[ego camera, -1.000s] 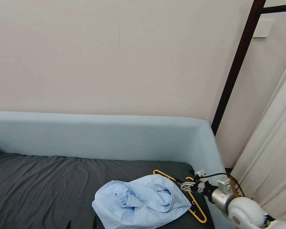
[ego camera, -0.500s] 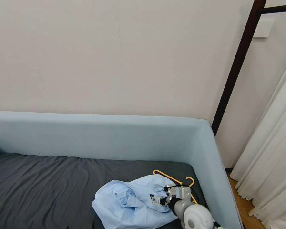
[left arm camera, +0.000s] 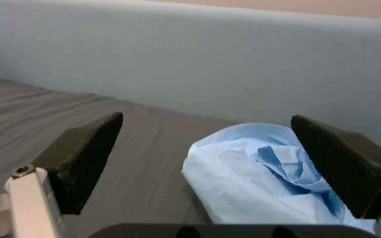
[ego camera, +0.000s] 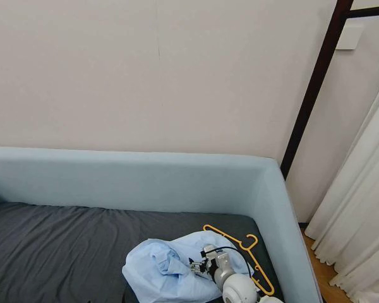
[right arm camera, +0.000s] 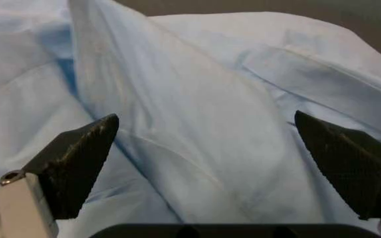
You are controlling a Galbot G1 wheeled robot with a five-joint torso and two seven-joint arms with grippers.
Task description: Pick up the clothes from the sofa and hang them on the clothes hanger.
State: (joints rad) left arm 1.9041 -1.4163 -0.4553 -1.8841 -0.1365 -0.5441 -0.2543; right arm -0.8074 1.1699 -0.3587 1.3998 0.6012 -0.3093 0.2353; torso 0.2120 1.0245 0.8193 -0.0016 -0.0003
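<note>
The shirt (ego camera: 167,268), light blue and crumpled into a loose heap, lies on the dark grey seat (ego camera: 57,246) of the sofa (ego camera: 126,180), toward the seat's right end and just short of the right armrest. Its folds rise into a ridge near the middle of the heap. An orange hanger (ego camera: 224,235) lies flat on the seat at the shirt's right edge, touching the cloth, with part of it covered by the cloth and its hook pointing toward the backrest.

The right gripper (ego camera: 199,266) is low over the right half of the shirt. In the right wrist view its jaws stand spread wide (right arm camera: 205,116), one dark finger on each side of a raised fold of the shirt (right arm camera: 197,124); they pinch nothing, and whether the fingertips touch the cloth cannot be told.

The left gripper (left arm camera: 206,117) hangs above the seat beside the heap. Its jaws are likewise spread wide and hold nothing; beyond them lie the grey seat, the near edge of the shirt (left arm camera: 263,183) and the pale blue backrest.

Behind the sofa stands a plain cream wall (ego camera: 145,76). To the right, a dark pole (ego camera: 312,85) leans up past the armrest, and a white curtain (ego camera: 360,221) hangs beside it.
</note>
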